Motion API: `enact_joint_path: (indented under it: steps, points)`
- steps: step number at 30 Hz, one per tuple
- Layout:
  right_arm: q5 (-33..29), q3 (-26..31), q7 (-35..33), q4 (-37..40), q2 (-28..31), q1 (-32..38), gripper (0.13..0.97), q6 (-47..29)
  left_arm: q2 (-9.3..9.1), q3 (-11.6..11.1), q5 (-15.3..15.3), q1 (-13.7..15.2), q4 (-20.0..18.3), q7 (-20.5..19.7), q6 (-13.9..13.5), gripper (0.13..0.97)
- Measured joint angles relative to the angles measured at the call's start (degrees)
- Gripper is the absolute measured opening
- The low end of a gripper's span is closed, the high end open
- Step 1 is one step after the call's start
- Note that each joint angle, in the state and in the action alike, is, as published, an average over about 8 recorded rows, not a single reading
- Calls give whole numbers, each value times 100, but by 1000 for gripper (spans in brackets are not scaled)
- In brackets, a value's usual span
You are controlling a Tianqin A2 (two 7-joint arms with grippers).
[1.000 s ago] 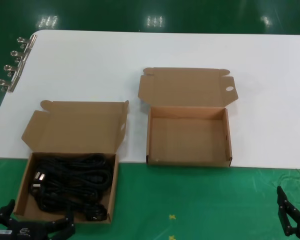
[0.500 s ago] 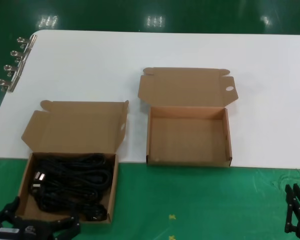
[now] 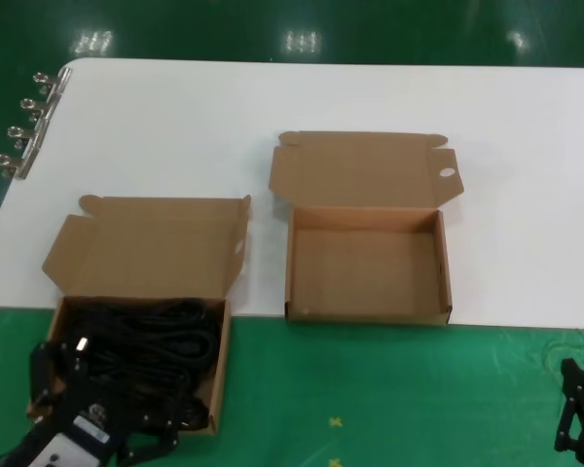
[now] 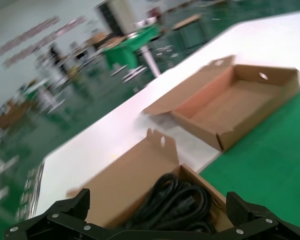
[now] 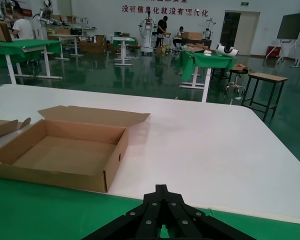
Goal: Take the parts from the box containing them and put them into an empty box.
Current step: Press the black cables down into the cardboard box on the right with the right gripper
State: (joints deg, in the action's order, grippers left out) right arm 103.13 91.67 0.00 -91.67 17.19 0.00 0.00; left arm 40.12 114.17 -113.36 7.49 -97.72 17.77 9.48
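Two open cardboard boxes are shown on a white bench [image 3: 175,126] whose near edge is covered by a green mat [image 3: 370,389]. The full box [image 3: 224,365] is placed at the robot's left, straddling the white surface and the mat; its lid [image 3: 146,248] is folded back flat. Black coiled cords [image 3: 151,336] are seen packed inside it, one plug with silver prongs [image 3: 78,343] lying near its left wall. In the left wrist view the cords [image 4: 182,202] are seen in the same box [image 4: 135,185].

The empty box [image 3: 368,263] is set to the right of the full one, well apart from it, at the edge of the white surface, with a round hole [image 3: 447,173] in the right corner of its lid. It is also seen in the left wrist view [image 4: 240,107] and the right wrist view [image 5: 60,155].

The left claw [image 3: 102,404] is held over the near part of the full box with its fingers spread wide (in the left wrist view both fingers [image 4: 55,220] frame the cords); whether the cords are touched cannot be told.

The right claw [image 3: 579,409] is parked low over the mat at the far right; its fingers are pressed together.

Metal clips [image 3: 24,126] are seen along the bench's left edge.
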Motion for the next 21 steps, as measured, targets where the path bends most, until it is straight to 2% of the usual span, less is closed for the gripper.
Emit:
enact_joint_path:
  steps: [2,5,9,12,17,21]
  points:
    - [0,0,0,0,0,0,154,0,226,215,106,307,148,90,-216,966]
    - [0,0,0,0,0,0,146,0,474,499,376,825,473,77,-717,966]
    - [0,0,0,0,0,0,146,0,712,908,822,1648,1026,-110,-1618,966]
    - [0,0,0,0,0,0,146,0,861,1304,1095,2369,1500,-241,-2386,966]
    - [0,0,0,0,0,0,146,0,999,2099,1354,3657,2374,-380,-3669,966]
    - [0,0,0,0,0,0,146,0,903,2685,1414,4617,3192,-416,-4682,966]
